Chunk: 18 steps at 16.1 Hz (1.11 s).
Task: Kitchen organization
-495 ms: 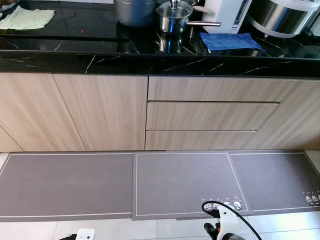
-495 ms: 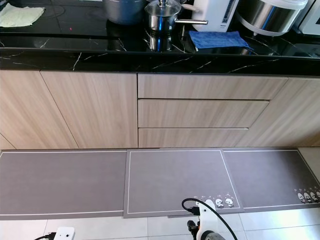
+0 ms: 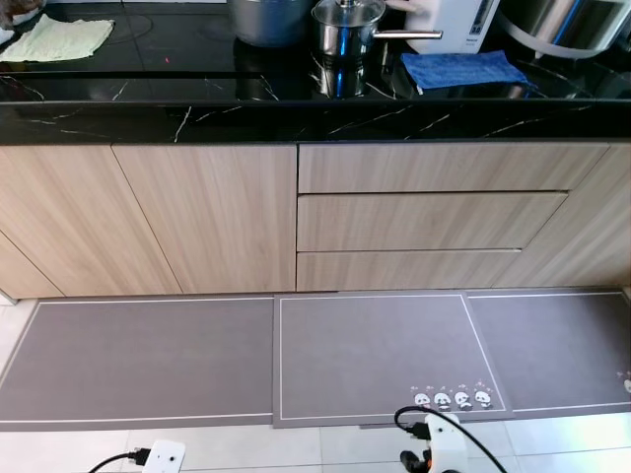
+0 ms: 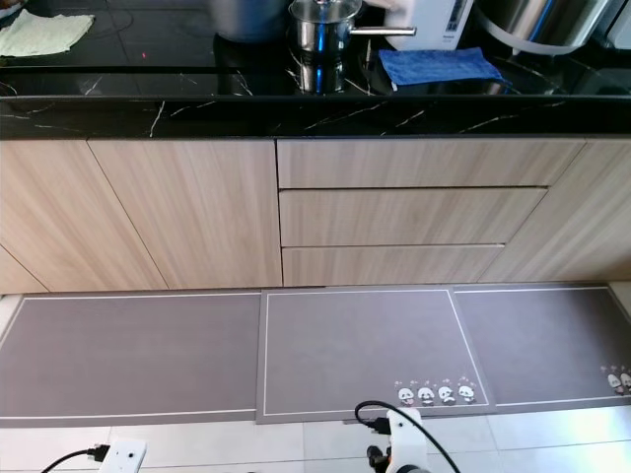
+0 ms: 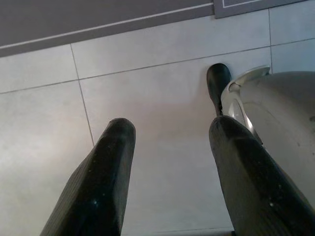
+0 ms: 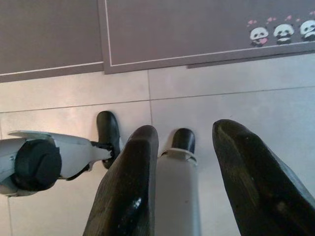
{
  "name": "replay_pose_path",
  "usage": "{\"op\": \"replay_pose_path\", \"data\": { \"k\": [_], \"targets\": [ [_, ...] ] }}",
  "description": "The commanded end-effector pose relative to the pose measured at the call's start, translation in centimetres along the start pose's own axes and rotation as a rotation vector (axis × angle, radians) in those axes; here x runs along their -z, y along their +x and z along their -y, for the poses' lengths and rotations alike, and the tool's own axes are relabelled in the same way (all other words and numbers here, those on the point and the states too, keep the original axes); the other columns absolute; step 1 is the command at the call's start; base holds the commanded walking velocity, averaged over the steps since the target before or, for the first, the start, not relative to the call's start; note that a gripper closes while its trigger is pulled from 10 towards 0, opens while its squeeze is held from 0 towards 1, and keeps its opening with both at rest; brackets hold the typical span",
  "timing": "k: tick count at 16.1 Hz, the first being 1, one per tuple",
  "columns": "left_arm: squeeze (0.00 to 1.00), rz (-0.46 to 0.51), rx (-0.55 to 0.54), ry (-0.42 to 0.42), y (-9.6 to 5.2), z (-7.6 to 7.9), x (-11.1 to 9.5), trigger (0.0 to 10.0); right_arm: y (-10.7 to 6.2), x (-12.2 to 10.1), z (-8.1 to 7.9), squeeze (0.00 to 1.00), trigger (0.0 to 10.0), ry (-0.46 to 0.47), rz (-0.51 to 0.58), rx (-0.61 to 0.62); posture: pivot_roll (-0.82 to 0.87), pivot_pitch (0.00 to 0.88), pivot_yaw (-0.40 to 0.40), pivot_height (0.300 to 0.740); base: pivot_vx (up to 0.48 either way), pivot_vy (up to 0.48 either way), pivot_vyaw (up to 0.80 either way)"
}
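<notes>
Task at its outset, judged from the layout: nothing is held. On the black table (image 3: 118,118), from left: pale green cloth (image 3: 61,39), steel saucepan (image 3: 347,25), blue cloth (image 3: 461,69). Only the blue cloth lies near the front edge; none appears sorted yet. Below, the cabinet door (image 3: 212,217) and drawers (image 3: 429,219) are closed. Grey floor mats (image 3: 148,360) leave open standing room before the table. Left pincer (image 5: 170,147) and right pincer (image 6: 184,147) hang over floor tiles, fingers spread wide, empty.
</notes>
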State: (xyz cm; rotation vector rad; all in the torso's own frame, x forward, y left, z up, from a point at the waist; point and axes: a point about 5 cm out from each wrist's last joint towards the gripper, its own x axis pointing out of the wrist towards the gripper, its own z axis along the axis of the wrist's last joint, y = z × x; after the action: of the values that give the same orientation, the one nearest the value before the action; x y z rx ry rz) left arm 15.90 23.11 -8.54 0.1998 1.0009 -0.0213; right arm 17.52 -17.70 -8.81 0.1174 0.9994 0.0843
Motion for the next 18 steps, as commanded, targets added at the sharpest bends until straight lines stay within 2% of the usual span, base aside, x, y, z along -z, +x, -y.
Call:
{"op": "replay_pose_path", "data": {
  "k": [1, 3, 8, 12, 14, 16, 18],
  "targets": [
    [0.0, -0.028, 0.004, 0.032, -0.1, -0.2, 0.6, 10.0, 0.0, 0.5, -0.1, 0.0, 10.0, 0.004, -0.016, 0.005, 0.14, 0.084, 0.008, 0.74, 0.0, 0.0, 0.0],
    [0.0, -0.011, 0.013, 0.061, 0.0, -0.1, -0.1, 10.0, 0.0, 0.5, -0.3, 0.0, 10.0, 0.01, -0.01, 0.004, 0.15, 0.085, 0.016, 0.74, 0.0, 0.0, 0.0],
    [0.0, 0.003, 0.014, 0.047, 0.2, 0.2, -0.7, 10.0, 0.0, 0.2, 0.0, 0.0, 10.0, 0.002, -0.001, 0.01, 0.14, 0.082, 0.005, 0.74, 0.0, 0.0, 0.0],
    [0.0, -0.014, -0.002, -0.067, 0.1, 0.2, 0.0, 10.0, -0.2, -0.2, 0.9, 0.0, 10.0, -0.006, 0.018, 0.05, 0.13, 0.084, -0.003, 0.74, 0.0, 0.0, 0.0],
    [0.0, -0.005, -0.001, -0.087, 0.1, 0.2, 0.0, 10.0, -0.7, 0.3, 2.3, 0.0, 10.0, -0.006, 0.029, 0.085, 0.12, 0.086, -0.009, 0.74, 0.0, 0.0, 0.0],
    [0.0, -0.008, 0.012, -0.079, 0.1, 0.6, 0.2, 10.0, -1.4, 2.1, 3.6, 0.0, 10.0, -0.032, -0.026, 0.117, 0.12, 0.09, -0.011, 0.74, 0.0, 0.0, 0.0],
    [0.0, -0.005, 0.018, -0.086, 0.1, 0.8, 0.2, 10.0, -1.7, 2.9, 4.1, 0.0, 10.0, -0.018, -0.041, 0.129, 0.11, 0.097, -0.018, 0.74, 0.0, 0.0, 0.0]
  ]
}}
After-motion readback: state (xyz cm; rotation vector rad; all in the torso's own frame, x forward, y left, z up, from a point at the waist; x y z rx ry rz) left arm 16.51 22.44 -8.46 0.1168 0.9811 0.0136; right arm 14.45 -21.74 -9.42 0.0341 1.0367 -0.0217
